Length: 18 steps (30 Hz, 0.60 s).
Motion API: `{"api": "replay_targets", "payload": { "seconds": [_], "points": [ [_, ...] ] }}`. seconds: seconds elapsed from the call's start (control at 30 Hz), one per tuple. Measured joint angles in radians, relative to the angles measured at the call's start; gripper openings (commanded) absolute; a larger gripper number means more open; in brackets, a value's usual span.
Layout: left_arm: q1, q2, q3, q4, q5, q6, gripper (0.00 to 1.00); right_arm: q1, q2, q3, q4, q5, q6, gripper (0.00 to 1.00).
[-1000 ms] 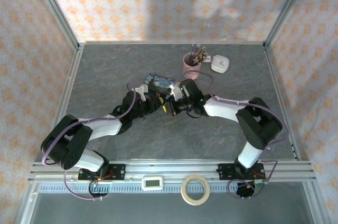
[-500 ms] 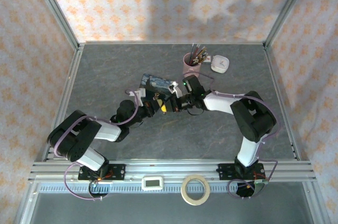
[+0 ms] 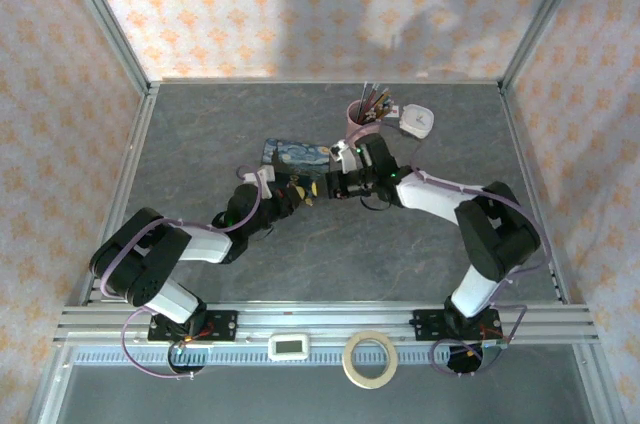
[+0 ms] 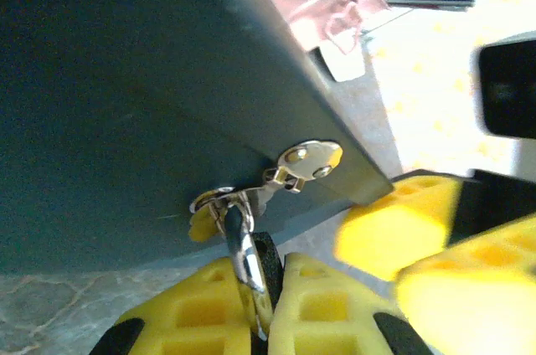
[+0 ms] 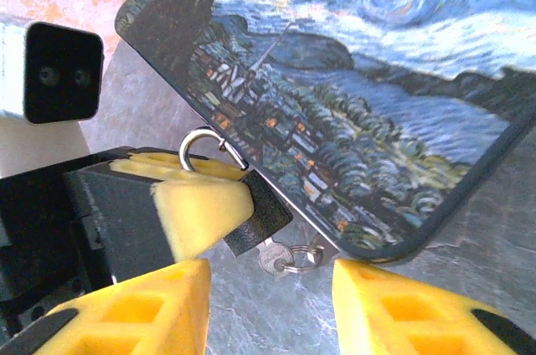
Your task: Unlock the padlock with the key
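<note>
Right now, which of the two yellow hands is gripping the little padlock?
The left hand: it is clamped shut on the dark padlock, while the right hand stands open, with the key hanging in front of it.

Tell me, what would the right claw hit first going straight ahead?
Probably the tiny silvery key just below the small black padlock, with the blue starry-night tin right behind; depth is unclear.
</note>
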Motion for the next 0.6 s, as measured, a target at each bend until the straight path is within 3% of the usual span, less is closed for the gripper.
{"api": "replay_targets", "payload": {
  "seconds": [0.3,0.37,0.53,0.6],
  "points": [
    [-0.014,0.171,0.008,0.024,-0.028,-0.062,0.01,0.011,-0.051,-0.02,-0.003,0.155,-0.018,0.43],
    [-0.019,0.196,0.008,0.065,-0.025,-0.081,0.07,0.023,-0.051,-0.021,-0.004,0.176,-0.019,0.43],
    [-0.019,0.225,-0.01,0.168,-0.014,-0.134,0.43,0.057,-0.052,-0.026,-0.008,0.225,-0.034,0.44],
    [-0.019,0.209,-0.02,0.19,-0.01,-0.147,0.52,0.067,-0.057,-0.026,-0.008,0.241,-0.041,0.45]
  ]
}}
